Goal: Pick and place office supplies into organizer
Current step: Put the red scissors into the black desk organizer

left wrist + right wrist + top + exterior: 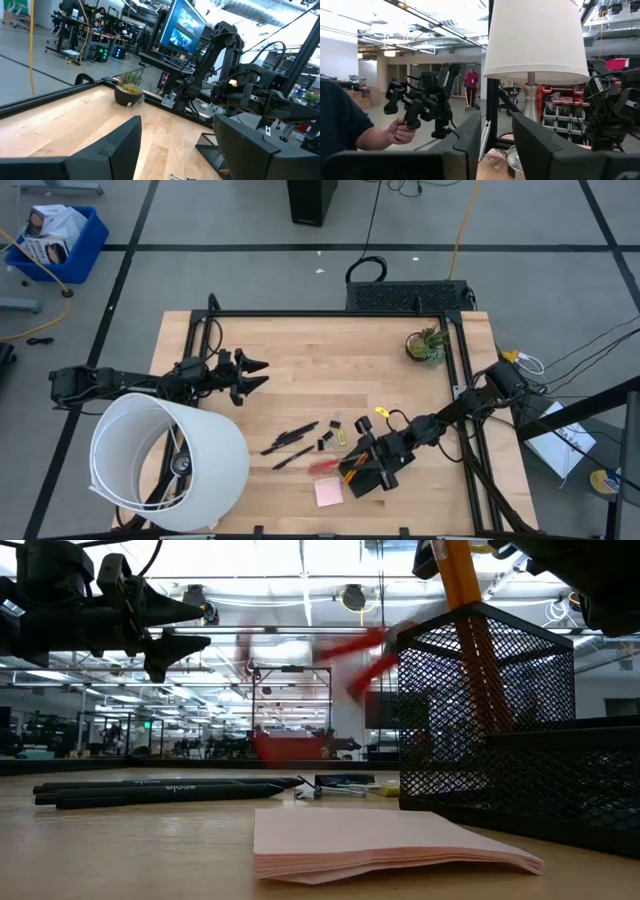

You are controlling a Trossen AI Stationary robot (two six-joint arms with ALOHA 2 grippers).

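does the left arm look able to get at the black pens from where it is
Probably yes. The left gripper hangs with open jaws over bare wood, and nothing stands between it and the black pens. The lampshade sits off to the side of that path.

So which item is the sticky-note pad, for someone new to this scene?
Start at the black mesh organizer near the table's front edge, under the right arm. Just left of it, toward the big white lampshade, lies the sticky-note pad: the only flat pink square, unlike the slim black pens behind it.

Overhead camera looks straight down; low camera sits close in front of the pink pad (385,843), which both share.
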